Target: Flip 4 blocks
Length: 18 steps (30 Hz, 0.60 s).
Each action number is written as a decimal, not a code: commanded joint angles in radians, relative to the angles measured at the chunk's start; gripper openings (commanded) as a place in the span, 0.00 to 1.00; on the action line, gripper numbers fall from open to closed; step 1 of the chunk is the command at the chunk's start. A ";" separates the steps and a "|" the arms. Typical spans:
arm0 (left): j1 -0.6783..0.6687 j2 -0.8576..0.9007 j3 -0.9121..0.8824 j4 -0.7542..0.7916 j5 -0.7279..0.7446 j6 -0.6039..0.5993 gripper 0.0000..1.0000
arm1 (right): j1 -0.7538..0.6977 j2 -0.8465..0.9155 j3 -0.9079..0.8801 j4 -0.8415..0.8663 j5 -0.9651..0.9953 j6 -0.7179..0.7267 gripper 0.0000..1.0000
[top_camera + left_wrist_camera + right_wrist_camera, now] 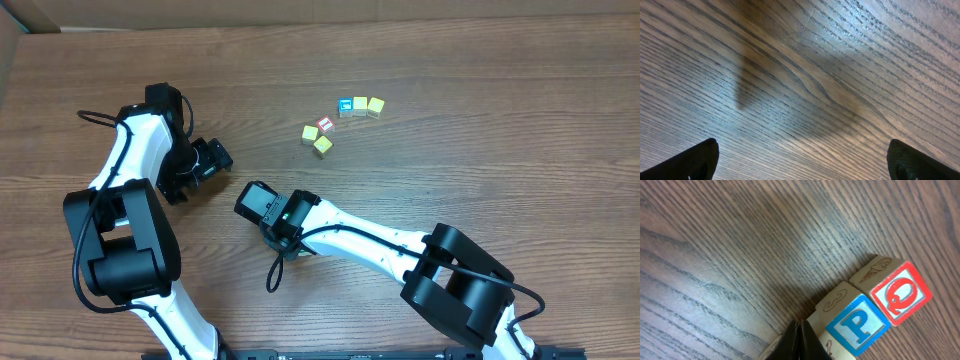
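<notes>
You can read a blue "P" block touching a red "Q" block on the counter. Your right jaws are pressed together, left jaws spread wide.

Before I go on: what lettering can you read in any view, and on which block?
"P": on the blue-framed block, right wrist view.
"Q": on the red-framed block next to it.
Carved marks on their side faces: not readable as letters.
Small cubes in the overhead view: too small to read.
Left wrist view: no text.
</notes>
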<state>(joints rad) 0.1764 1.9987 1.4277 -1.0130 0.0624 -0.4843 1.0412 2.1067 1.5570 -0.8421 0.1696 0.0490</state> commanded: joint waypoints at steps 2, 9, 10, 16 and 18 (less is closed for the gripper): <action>-0.008 -0.005 0.010 0.001 -0.011 -0.003 1.00 | -0.001 -0.027 0.015 0.002 0.027 0.003 0.04; -0.008 -0.006 0.010 0.001 -0.010 -0.003 1.00 | 0.002 -0.031 0.025 0.049 -0.068 0.006 0.04; -0.008 -0.006 0.010 0.001 -0.011 -0.003 1.00 | 0.002 -0.035 0.037 0.046 -0.079 0.014 0.04; -0.008 -0.005 0.010 0.001 -0.011 -0.003 1.00 | -0.050 -0.132 0.096 0.006 -0.138 0.183 0.04; -0.008 -0.006 0.010 0.001 -0.011 -0.003 1.00 | -0.085 -0.162 0.096 -0.032 -0.171 0.270 0.04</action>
<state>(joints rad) 0.1764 1.9987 1.4277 -1.0130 0.0624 -0.4843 1.0138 2.0499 1.6108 -0.8509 0.0601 0.1722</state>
